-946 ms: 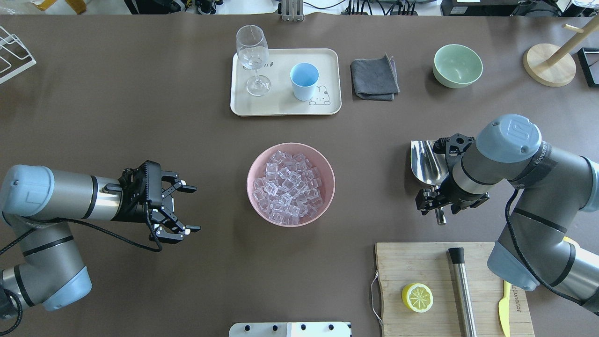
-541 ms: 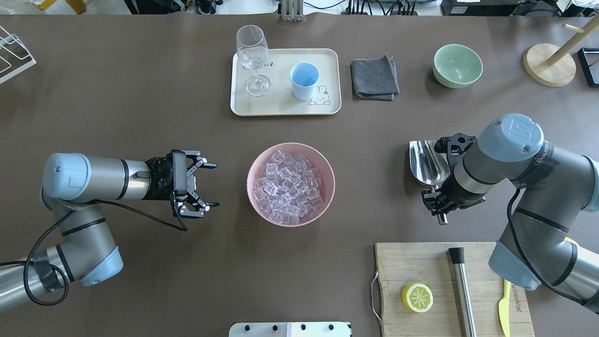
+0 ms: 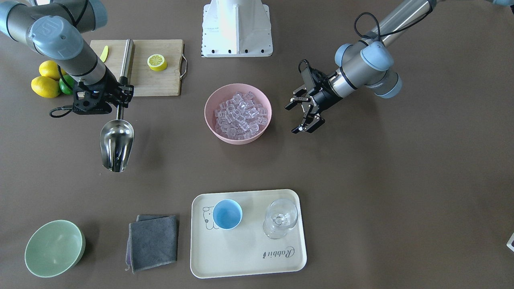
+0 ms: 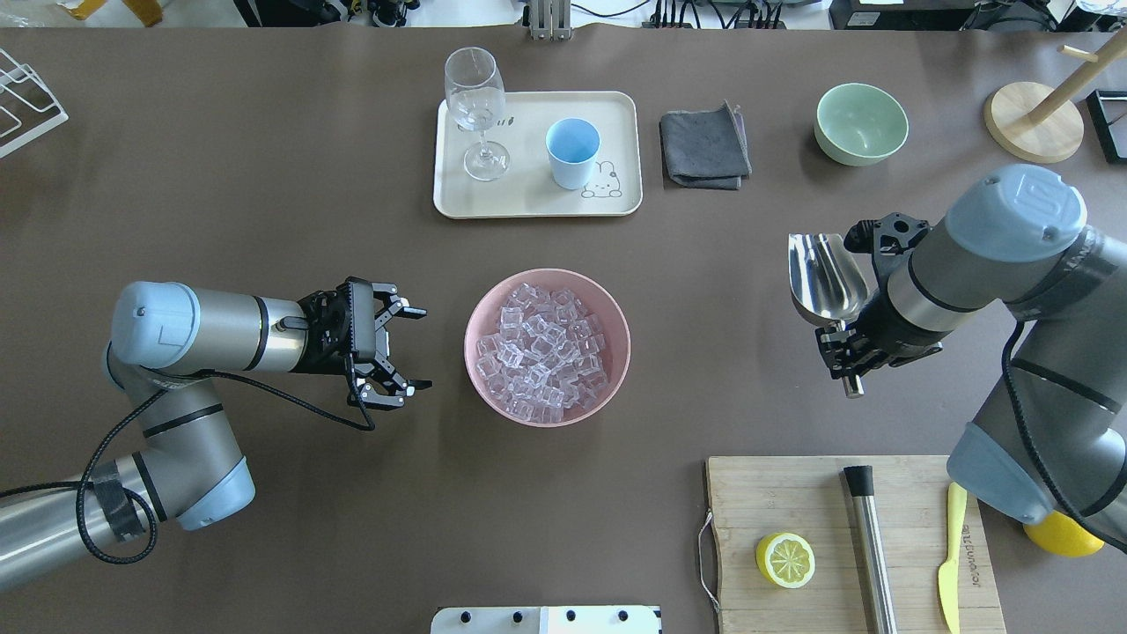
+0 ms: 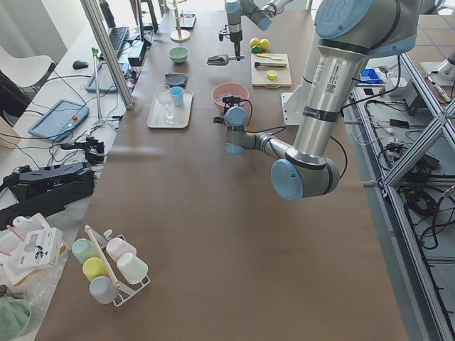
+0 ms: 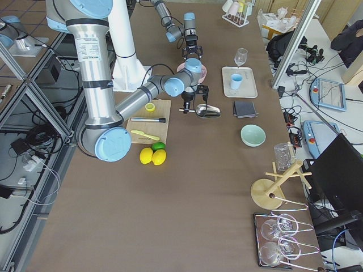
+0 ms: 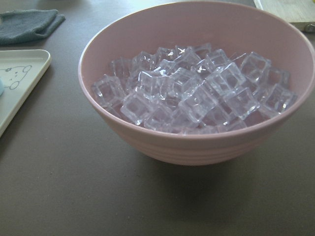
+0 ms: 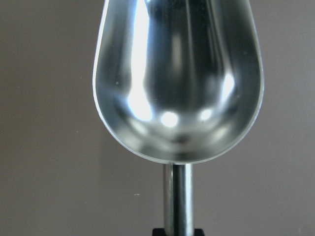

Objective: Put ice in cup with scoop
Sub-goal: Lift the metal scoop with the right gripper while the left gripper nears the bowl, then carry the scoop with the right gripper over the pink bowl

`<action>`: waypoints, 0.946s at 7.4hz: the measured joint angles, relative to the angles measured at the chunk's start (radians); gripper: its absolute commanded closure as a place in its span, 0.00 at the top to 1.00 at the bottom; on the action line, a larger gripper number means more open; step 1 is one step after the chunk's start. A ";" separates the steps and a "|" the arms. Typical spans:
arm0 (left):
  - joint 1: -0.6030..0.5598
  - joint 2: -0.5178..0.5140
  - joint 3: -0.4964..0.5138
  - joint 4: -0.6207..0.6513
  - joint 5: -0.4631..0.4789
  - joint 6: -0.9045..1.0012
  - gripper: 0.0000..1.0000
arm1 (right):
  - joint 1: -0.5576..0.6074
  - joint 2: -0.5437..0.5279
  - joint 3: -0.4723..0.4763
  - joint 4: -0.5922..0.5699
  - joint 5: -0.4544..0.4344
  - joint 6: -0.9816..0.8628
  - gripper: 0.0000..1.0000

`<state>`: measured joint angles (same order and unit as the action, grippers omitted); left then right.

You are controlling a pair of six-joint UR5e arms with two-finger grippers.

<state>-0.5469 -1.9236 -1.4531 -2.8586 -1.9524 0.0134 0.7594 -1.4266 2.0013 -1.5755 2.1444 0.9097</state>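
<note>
My right gripper [image 4: 845,364] pinching the thin rod handle of the shiny steel scoop [image 4: 823,282], my left gripper [image 4: 421,349] spread beside the round pink bowl [image 4: 548,274] of glassy ice [image 4: 541,352], light-blue cup [image 4: 572,151] on the cream tray [image 4: 519,198].

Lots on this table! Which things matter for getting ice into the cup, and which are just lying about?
In the job: scoop, ice, pink bowl, blue cup.
Lying about: wine glass, grey cloth, green bowl, cutting board, half lemon, yellow knife.
</note>
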 measured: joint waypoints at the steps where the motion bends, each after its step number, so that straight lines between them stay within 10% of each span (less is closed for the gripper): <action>1: 0.003 -0.001 0.001 0.000 -0.005 -0.012 0.98 | 0.066 0.001 0.009 -0.029 0.001 -0.182 0.00; 7: 0.005 -0.015 0.004 -0.001 -0.008 -0.069 0.98 | 0.217 0.062 -0.021 -0.251 0.052 -1.000 0.00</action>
<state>-0.5415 -1.9387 -1.4488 -2.8598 -1.9604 -0.0551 0.9762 -1.3643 1.9799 -1.8264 2.1967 -0.0906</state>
